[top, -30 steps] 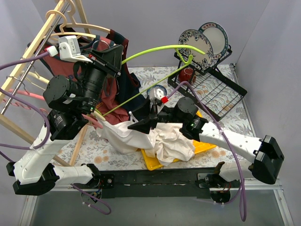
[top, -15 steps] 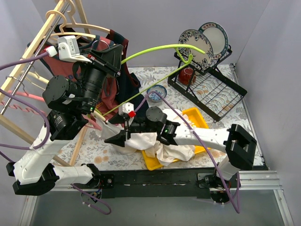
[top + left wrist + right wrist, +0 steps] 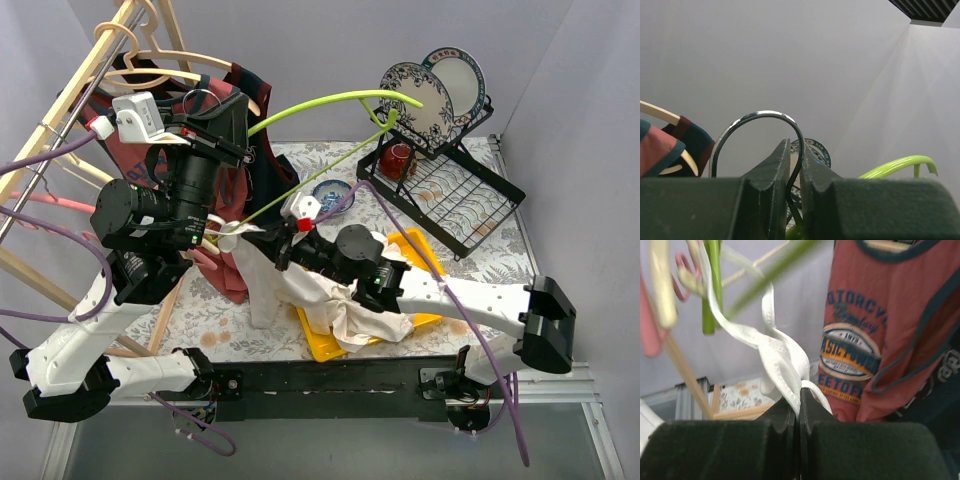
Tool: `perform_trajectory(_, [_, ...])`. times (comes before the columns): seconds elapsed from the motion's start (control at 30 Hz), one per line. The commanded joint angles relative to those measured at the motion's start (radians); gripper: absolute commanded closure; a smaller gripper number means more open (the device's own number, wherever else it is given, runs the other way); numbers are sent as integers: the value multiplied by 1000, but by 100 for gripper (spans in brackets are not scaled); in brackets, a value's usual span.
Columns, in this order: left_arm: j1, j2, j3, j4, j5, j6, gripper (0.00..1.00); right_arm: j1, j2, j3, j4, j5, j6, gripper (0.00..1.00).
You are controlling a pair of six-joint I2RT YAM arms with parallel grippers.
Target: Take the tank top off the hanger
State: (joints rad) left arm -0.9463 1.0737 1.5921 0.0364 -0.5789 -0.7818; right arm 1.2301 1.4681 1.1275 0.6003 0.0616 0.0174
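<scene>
The right end effector has snapped closed within the last second. Half a second ago it stood wide beside the cloth; now its jaws are pressed tight on a white strap of the tank top. It has also risen from the heap toward the lower end of the lime-green hanger.

From the pinch, the strap runs up and to the left to the hanger's green arm. It seems to be looped round that arm still, though the blur there makes this uncertain. Below and behind the right end effector the rest of the tank top trails down onto the yellow tray on the bench.

The left end effector is narrow as before, clamped on the hanger's wire hook, which arches just above its fingertips.

With hanger and strap each gripped, the task looks set for the strap to be drawn off the arm's end.
</scene>
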Motion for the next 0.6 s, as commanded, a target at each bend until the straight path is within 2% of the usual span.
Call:
perform_trajectory(0.0, [-3, 2, -24, 97, -78, 64, 100, 2, -77, 31, 41, 89, -60, 99])
perform_trajectory(0.23, [-3, 29, -34, 232, -44, 110, 100, 0, -88, 92, -31, -29, -65, 99])
perform_trajectory(0.43, [-3, 80, 35, 232, 25, 43, 100, 0, -78, 109, -68, -45, -69, 99])
perform_trajectory(0.57, [-3, 95, 69, 198, 16, 21, 100, 0, -77, 124, -97, -54, -77, 99])
